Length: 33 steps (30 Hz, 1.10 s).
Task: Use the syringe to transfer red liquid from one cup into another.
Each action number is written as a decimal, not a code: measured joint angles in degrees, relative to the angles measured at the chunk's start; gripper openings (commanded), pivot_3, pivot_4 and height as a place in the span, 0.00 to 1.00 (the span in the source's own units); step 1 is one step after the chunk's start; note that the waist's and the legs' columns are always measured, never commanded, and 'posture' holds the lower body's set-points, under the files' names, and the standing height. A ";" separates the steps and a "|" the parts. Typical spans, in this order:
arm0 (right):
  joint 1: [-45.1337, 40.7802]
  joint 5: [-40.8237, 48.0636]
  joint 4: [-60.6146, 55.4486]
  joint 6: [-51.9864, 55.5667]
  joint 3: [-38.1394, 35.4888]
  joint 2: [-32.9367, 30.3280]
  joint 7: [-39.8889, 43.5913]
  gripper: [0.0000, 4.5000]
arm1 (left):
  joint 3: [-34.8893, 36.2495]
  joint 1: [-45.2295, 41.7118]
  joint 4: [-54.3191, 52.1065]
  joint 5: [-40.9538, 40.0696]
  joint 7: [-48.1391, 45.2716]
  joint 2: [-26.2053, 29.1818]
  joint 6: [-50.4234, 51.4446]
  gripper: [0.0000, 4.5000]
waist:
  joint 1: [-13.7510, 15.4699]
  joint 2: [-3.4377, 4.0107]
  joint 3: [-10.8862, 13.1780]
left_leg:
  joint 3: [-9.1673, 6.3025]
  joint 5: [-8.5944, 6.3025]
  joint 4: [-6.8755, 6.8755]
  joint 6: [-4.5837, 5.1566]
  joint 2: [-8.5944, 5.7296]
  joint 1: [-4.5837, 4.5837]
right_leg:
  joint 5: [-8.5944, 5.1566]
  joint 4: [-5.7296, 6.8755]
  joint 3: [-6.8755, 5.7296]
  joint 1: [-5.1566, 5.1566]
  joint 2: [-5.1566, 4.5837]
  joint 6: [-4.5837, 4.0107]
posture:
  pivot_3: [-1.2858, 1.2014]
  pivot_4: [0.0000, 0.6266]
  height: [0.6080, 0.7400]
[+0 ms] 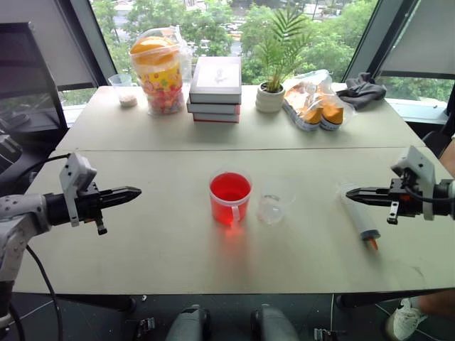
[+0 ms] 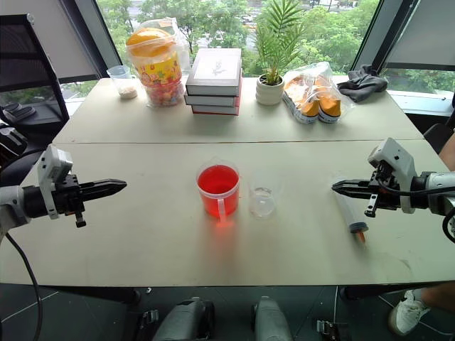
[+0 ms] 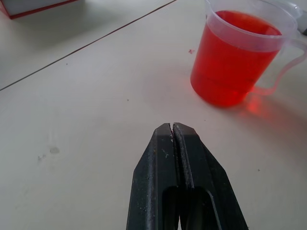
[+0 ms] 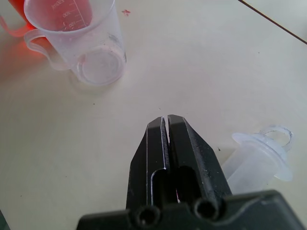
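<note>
The red cup (image 1: pixel 230 196) stands in the middle of the worktop (image 1: pixel 142 234), full of red liquid (image 1: pixel 229 187). Its handle points to the near edge. The small clear cup (image 1: pixel 271 208) sits just beside it on the right, and it looks empty. The two cups are close together, so I think the liquid will only have a short way to go.

The syringe (image 1: pixel 360 217) lies flat on the worktop, on the right. Its orange tip (image 1: pixel 372 244) points to the near edge. Nothing holds it.

The right claw (image 1: pixel 350 192) hangs above the syringe's far end. Its fingers are pressed together with nothing in them. In the right wrist view the syringe's white end shows just under the claw. This claw is nearest, so I think it is the one to pick the syringe up. It must open first.

The left claw (image 1: pixel 135 192) hangs over the bare left side, well apart from the red cup. Its fingers are pressed together too, and hold nothing. It points at the red cup, maybe so it can steady it.

No liquid has been moved yet.
</note>
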 measured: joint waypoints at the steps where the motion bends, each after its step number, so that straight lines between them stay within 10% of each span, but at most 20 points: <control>1: 0.00 0.00 -0.04 0.07 0.00 0.00 0.00 0.00 | 0.00 -0.06 0.04 0.01 -0.07 0.00 -0.09 0.00 | -0.01 0.00 0.00 | 0.00 0.00 0.00 0.00 0.00 0.00 | 0.00 0.00 0.00 0.00 0.00 0.00 | 0.52 0.24 1.00; 33: 0.72 0.22 -2.02 1.35 0.00 0.02 -2.64 0.06 | -1.90 1.42 -1.47 -0.05 -0.41 -0.34 -0.82 0.00 | -0.01 0.00 0.00 | 0.00 0.00 0.04 0.00 0.00 0.00 | 0.06 0.03 0.00 0.00 0.00 0.11 | 0.52 0.24 1.00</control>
